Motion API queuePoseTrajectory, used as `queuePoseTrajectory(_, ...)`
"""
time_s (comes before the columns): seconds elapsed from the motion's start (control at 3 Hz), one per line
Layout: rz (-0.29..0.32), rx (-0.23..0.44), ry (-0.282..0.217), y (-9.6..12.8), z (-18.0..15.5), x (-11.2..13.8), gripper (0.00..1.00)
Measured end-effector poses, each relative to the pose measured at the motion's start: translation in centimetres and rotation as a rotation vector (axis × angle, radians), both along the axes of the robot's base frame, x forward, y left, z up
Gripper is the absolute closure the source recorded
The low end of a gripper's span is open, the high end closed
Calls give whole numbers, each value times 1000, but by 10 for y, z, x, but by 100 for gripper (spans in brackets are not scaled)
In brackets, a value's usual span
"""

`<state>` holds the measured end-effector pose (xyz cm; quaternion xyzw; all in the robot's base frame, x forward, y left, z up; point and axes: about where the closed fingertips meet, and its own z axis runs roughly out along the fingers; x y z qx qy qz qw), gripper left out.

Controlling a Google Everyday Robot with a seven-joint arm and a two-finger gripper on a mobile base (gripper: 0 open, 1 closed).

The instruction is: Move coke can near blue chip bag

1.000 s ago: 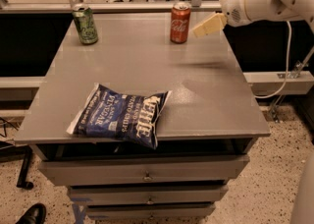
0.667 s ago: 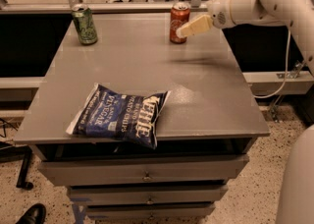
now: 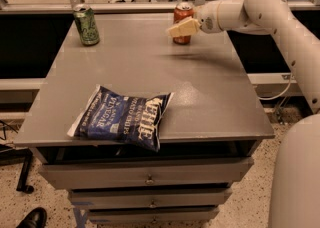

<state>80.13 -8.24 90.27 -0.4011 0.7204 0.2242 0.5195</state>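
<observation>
The coke can [image 3: 183, 12], red with a silver top, stands upright at the far edge of the grey table [image 3: 215, 97], right of centre. My gripper [image 3: 176, 29], cream-coloured, reaches in from the right on the white arm [image 3: 260, 9] and overlaps the can's middle in this view. I cannot tell whether it touches the can. The blue chip bag [image 3: 122, 117], dark blue with white Kettle lettering, lies flat near the table's front edge, left of centre and well apart from the can.
A green can [image 3: 86, 24] stands upright at the far left corner. Drawers [image 3: 150, 177] sit under the tabletop. My white base [image 3: 297, 177] fills the lower right. A black shoe [image 3: 31, 218] is on the floor at bottom left. A rail runs behind the table.
My arm has swung left. The gripper went from just right of the coke can to in front of its middle. The cans and the bag have not moved.
</observation>
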Motion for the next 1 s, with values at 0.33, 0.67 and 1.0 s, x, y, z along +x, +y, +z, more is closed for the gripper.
queuePoseTrajectory(0.33,-11,26,-14,2,-4,9,40)
queuePoseTrajectory(0.67,-26,41,-30,-4,-3,13,64)
queuePoseTrajectory(1.0,-9,53,-38,-6,5,7,87)
